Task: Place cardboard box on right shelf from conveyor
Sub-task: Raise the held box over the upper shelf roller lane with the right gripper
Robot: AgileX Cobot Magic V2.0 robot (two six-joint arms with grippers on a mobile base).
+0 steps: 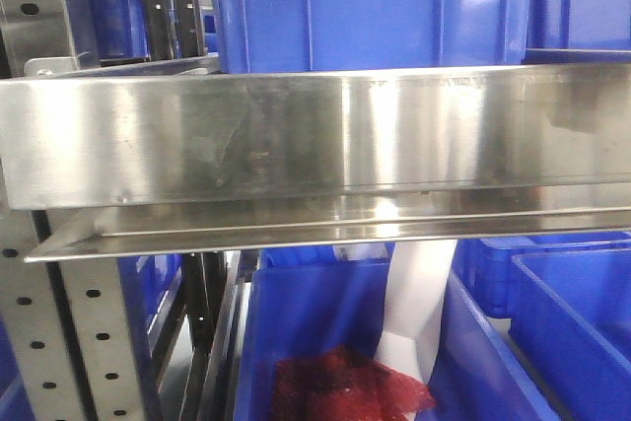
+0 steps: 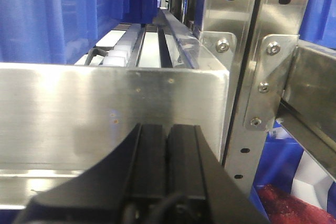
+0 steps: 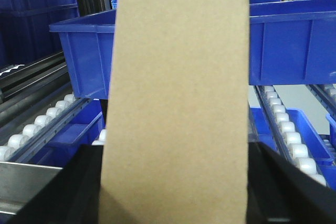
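In the front view a perforated upright [image 1: 59,332] stands at lower left. The right shelf [image 1: 296,135] runs its tall brushed front across the whole frame, with blue bins [image 1: 375,7] above it. At lower centre a lower bin [image 1: 286,322] holds a red mesh bundle [image 1: 345,386] beside a white strip [image 1: 419,293]. The conveyor shows in no view. From the left wrist, the left jaws sit at bottom centre, pressed together on nothing, close before a steel lip [image 2: 105,108]; I cannot tell whether it belongs to the same shelf, and this arm looks idle. From the right wrist, white rollers [image 3: 31,129] slant up the left side. The cardboard box [image 3: 178,103] fills the middle of the frame, gripped across its width by the right jaws, whose black fingers [image 3: 79,192] show at both bottom corners. Its lower end is hidden, so I cannot tell whether it rests on anything. I judge the carry done and the placing in hand. The next move calls for easing the box down onto the roller lanes, short of the rear bin [image 3: 84,61], and only then parting the jaws.
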